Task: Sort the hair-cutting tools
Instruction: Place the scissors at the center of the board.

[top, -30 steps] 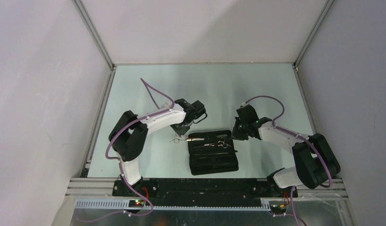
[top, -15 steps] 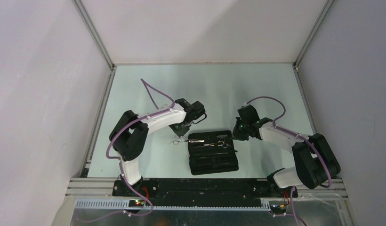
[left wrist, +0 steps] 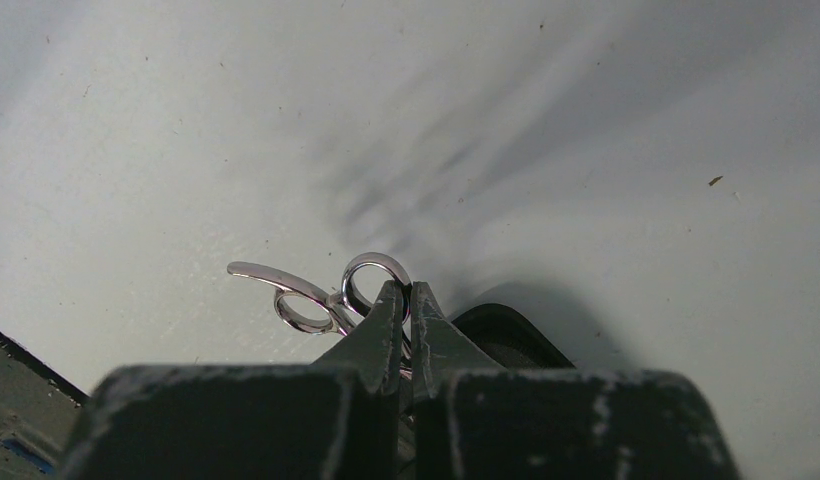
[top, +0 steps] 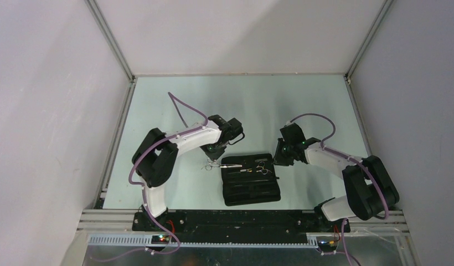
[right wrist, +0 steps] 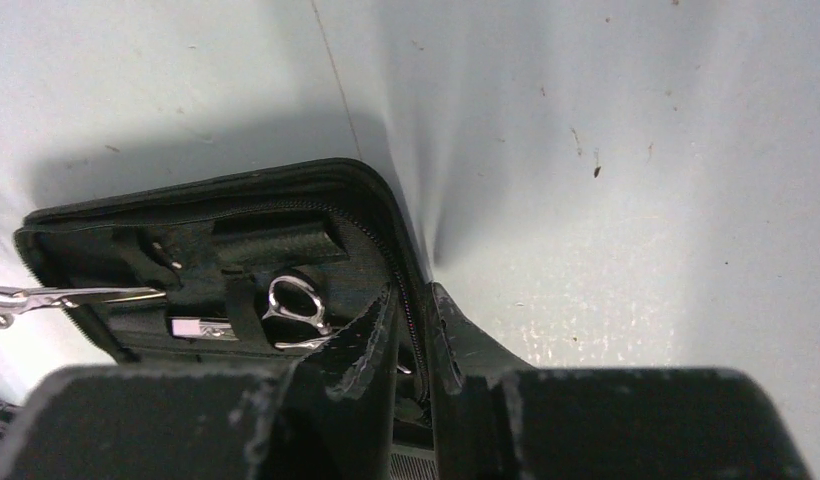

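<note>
My left jaws pinch the first scissors by the rings, blades reaching over the left edge of the open pouch, while my right jaws are slightly open around its right rim; the second scissors already lie inside, so I judge this pair remains to stow.

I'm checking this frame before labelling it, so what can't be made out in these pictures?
Left wrist view: the blades of the held scissors, hidden behind the left pincer.
Right wrist view: the blades of the second scissors, tucked into the pouch behind the right pincer.
Top view: any comb-like tool, too small and dark against the pouch to pick out.
</note>
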`<action>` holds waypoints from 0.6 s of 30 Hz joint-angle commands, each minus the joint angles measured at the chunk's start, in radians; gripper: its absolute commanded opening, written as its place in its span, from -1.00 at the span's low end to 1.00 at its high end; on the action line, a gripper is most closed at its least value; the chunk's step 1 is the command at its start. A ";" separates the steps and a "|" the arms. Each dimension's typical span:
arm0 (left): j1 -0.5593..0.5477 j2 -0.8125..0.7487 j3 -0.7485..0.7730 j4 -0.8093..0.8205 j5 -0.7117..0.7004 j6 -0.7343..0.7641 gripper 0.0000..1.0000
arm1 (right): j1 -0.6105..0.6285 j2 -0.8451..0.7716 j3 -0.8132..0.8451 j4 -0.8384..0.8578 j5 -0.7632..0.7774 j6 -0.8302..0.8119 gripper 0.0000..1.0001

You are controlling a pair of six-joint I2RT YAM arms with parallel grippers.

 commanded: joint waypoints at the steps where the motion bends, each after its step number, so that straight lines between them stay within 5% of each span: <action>1: 0.002 0.004 0.042 -0.010 -0.008 -0.041 -0.94 | 0.000 0.053 0.047 -0.033 0.013 -0.033 -0.57; 4: 0.002 0.004 0.040 -0.018 -0.007 -0.051 -0.94 | 0.007 0.080 0.065 -0.042 0.008 -0.039 -0.59; 11: 0.041 -0.029 -0.008 -0.012 -0.006 -0.071 -0.94 | 0.017 0.085 0.070 -0.048 0.024 -0.036 -1.00; 18: 0.075 -0.044 -0.022 -0.014 -0.013 -0.072 -0.94 | 0.031 0.073 0.070 -0.050 0.041 -0.031 -1.00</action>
